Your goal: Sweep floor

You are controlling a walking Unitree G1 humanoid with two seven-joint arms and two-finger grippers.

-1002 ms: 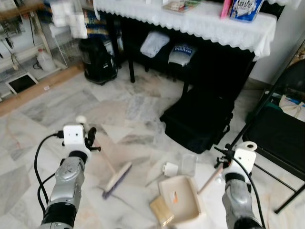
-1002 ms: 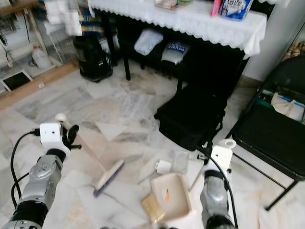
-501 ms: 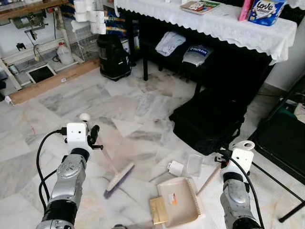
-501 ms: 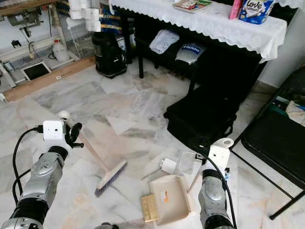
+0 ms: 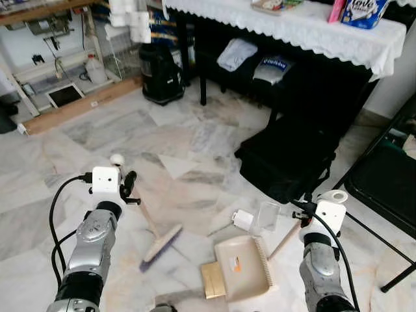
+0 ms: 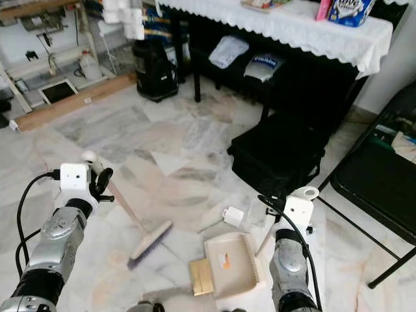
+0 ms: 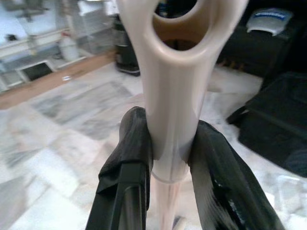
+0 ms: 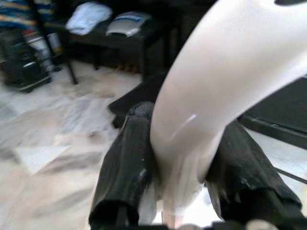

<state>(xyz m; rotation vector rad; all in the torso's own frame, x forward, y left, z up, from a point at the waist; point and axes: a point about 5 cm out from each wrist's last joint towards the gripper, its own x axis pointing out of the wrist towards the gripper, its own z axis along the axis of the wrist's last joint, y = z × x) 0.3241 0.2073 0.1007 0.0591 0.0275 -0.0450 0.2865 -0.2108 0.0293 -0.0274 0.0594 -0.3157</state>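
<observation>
Compared with a second before, the whole head picture had shifted, so the camera had moved; on the floor, the dustpan had turned to lie squarer behind the litter, while the broom head sat much as it had.

Left eye view: the left gripper (image 5: 127, 189) was clamped on the top of the broom (image 5: 161, 244), whose handle ran down and forward from the claw to the brush head on the marble floor (image 5: 97, 140). The right gripper (image 5: 305, 214) held the long handle of the dustpan (image 5: 242, 268), the pan lying below and inward of that claw. A tan card (image 5: 212, 280) lay against the pan's near left edge; a small white box (image 5: 242, 220) and a clear packet (image 5: 267, 216) lay just beyond its far side.

Right eye view: same arrangement; brush head well apart from the litter.

Left wrist view: both black fingers (image 7: 128, 167) pressed the cream handle between them.

Right wrist view: fingers (image 8: 128, 163) closed on the white dustpan handle.

Assessment: tools in hand, pan positioned, but the litter was not yet in the pan; the sweeping stroke and collection remained.
</observation>
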